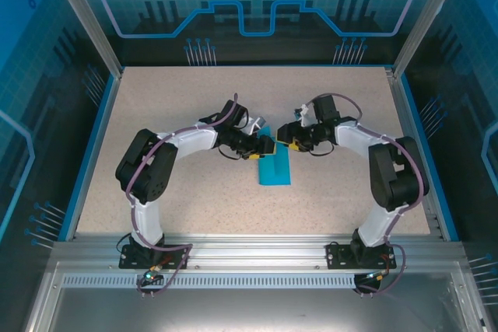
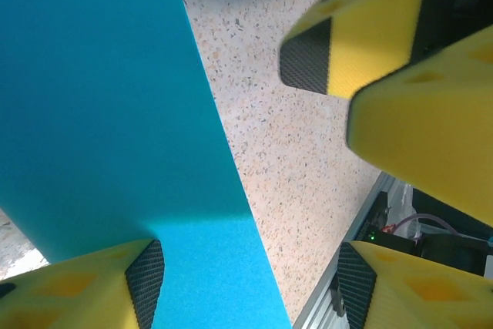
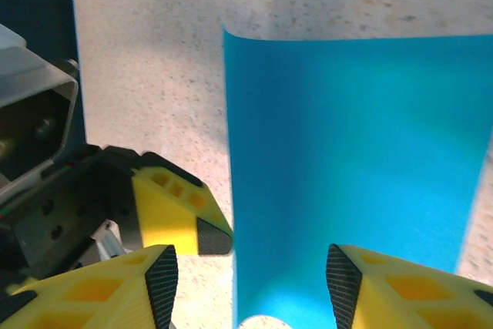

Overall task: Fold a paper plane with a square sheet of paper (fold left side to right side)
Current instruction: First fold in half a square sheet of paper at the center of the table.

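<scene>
Worktop (image 1: pixel 124 133): speckled, blue enclosure (image 1: pixel 257 5) around.
Square sheet of paper (image 1: pixel 275 170): worktop centre, under both tools.
Left tool (image 2: pixel 250 271): released, jaws apart over sheet.
Right tool (image 3: pixel 252 275): released, straddling sheet edge.

Speckled tabletop (image 1: pixel 194 106) (blue border (image 1: pixel 92 153) around)
</scene>
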You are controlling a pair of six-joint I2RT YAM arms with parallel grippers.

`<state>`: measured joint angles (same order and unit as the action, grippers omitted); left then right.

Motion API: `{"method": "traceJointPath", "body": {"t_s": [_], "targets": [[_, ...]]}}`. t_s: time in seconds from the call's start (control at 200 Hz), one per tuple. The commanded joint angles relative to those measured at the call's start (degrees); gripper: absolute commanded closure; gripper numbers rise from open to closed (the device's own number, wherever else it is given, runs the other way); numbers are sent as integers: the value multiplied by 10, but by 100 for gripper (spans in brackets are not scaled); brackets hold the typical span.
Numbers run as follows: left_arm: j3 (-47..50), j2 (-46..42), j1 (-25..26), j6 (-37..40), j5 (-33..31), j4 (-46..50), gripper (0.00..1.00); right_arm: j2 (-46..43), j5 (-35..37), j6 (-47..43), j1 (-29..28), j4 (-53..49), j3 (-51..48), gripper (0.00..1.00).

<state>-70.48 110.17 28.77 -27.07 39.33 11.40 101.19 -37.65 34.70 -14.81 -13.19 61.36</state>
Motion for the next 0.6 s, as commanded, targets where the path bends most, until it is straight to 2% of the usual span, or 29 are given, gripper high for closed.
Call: {"method": "traceJointPath", "body": {"t_s": [0.0, 0.17, 0.255, 0.44, 0.525, 0.595], "targets": [[-17, 8, 3, -1, 20, -3, 37, 31, -39, 29, -13, 20, 24, 44], [-19, 8, 3, -1, 21, -1, 41, 54, -41, 33, -24, 14, 38, 45], [-18, 8, 4, -1, 21, -1, 43, 57, -40, 32, -26, 12, 39, 52], [-17, 2, 4, -3, 18, -5, 42, 62, -27, 23, -25, 0, 36, 91], [-16, -6, 4, -1, 17, -5, 41, 61, -24, 17, -24, -3, 38, 100], [-13, -13, 4, 0, 15, -4, 40, 62, -21, 10, -23, -10, 41, 100]]}}
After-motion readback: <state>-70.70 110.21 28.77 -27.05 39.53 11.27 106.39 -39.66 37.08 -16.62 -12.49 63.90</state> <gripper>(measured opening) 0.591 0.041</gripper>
